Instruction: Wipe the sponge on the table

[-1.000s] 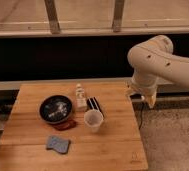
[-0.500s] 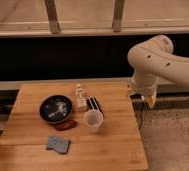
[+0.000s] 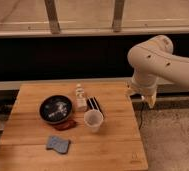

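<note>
The gripper (image 3: 149,100) hangs pointing downward, well to the right of the dark bowl (image 3: 56,109) and just past the right edge of the table (image 3: 113,147). It is partly open. It is well apart from everything on the table. Above it, the thick white arm (image 3: 155,57) bends up and runs off to the right.

Going back from there toward the bowl, a white paper cup (image 3: 93,120) stands upright to the bowl's right and slightly nearer the camera. A few dark stick-like items (image 3: 95,104) lie just behind the cup, also to the right of the bowl. A small pale bottle (image 3: 80,97) stands upright close to the bowl's right rim.

The bowl itself sits left of the table's middle, with something pale inside that is too blurred to name. A reddish-brown flat piece (image 3: 65,125) lies at its front rim, touching or nearly so.

The sponge (image 3: 58,144), a blue-grey pad, lies flat on the wood in front of the bowl, beyond the reddish-brown piece and apart from it, toward the table's near left corner.
</note>
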Robot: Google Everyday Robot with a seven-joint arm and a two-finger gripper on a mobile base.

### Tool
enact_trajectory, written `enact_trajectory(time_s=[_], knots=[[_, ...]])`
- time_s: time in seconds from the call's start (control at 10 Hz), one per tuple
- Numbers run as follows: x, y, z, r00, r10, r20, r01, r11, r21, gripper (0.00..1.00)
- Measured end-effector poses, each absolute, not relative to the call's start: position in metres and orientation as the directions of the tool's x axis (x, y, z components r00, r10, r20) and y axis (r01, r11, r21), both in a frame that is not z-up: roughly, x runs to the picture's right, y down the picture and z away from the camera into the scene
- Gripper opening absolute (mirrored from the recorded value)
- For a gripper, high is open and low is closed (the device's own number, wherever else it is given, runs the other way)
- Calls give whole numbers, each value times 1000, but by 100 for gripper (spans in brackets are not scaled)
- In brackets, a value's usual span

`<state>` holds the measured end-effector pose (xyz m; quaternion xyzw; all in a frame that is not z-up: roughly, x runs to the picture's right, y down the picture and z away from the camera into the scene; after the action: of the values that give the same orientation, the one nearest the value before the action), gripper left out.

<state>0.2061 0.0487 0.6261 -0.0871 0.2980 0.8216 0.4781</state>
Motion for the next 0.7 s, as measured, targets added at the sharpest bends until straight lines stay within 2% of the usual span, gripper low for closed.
enact_trajectory(time_s=[0.5, 0.7], knots=[[204, 48, 623, -511, 742, -434, -849, -353, 394, 63], [179, 43, 619, -440, 768, -465, -891, -306, 336, 63]])
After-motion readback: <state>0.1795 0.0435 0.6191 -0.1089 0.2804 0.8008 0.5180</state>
